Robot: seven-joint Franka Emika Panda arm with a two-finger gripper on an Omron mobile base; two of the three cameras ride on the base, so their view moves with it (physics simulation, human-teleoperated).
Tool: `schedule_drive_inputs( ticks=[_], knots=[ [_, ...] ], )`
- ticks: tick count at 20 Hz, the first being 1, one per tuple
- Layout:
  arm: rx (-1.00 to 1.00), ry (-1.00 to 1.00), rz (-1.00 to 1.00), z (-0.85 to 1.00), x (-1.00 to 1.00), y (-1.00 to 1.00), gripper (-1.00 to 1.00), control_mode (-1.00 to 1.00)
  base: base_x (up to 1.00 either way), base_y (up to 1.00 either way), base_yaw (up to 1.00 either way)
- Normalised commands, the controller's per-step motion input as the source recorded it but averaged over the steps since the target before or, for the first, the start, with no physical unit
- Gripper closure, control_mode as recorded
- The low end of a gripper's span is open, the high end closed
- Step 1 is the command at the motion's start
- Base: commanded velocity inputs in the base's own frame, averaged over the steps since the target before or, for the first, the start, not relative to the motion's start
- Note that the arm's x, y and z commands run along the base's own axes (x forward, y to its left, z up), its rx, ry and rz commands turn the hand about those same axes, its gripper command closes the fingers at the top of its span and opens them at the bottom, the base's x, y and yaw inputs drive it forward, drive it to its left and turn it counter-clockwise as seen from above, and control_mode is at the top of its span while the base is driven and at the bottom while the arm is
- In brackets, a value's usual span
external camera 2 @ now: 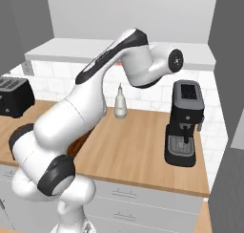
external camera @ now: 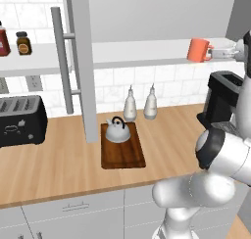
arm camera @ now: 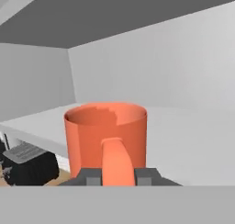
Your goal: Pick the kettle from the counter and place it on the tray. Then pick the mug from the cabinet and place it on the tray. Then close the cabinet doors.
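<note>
Hand view: the pincer [arm camera: 118, 177] is pinching the loop handle of the orange mug [arm camera: 106, 135], one dark fingertip on each side. The mug is held upright just in front of the white shelf [arm camera: 193, 140] inside the grey cabinet [arm camera: 151, 67]. From the left base view, the mug [external camera: 198, 50] is in front of the shelf's right end, and the silver kettle [external camera: 117, 130] rests on the dark tray [external camera: 122, 152] on the table [external camera: 49, 169], just beside an open cabinet door [external camera: 81, 61].

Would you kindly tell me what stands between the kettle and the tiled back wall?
Two white bottles stand between the kettle and the wall, in the left base view.
</note>
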Motion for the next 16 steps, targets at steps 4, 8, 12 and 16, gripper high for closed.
schedule_drive_inputs(
  ticks=[4,8,12,16],
  knots=[
    [0.0,-0.08,0.13,0.0,-0.79,0.39,1.0,-1.0,0.0,0.0,0.0],
    [0.0,-0.05,0.14,-0.03,-0.8,0.46,1.0,-1.0,0.0,0.0,0.0],
    [0.0,0.0,0.15,-0.19,-0.72,0.46,1.0,-1.0,0.0,0.0,0.0],
    [0.0,0.0,0.18,-0.32,-0.56,0.26,1.0,-1.0,0.0,0.0,0.0]
  ],
)
